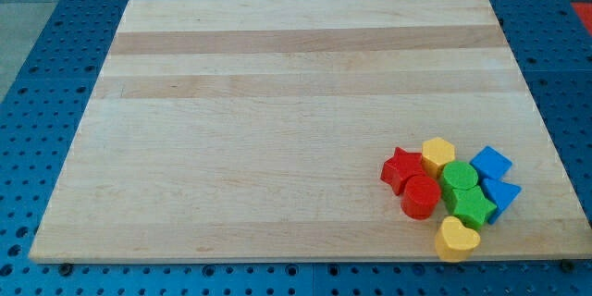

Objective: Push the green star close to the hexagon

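Green star (472,207) sits in a tight cluster at the counter's (277,129) lower right in the view, just below the green cylinder (460,178) and near the yellow hexagon (438,154). My tip, no claw, is out of view; only a gentle nudge toward the view's upper left looks needed.

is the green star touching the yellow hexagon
Apart. In the camera view the green star sits lower in the cluster, with the green cylinder between it and the yellow hexagon. My tip does not show.
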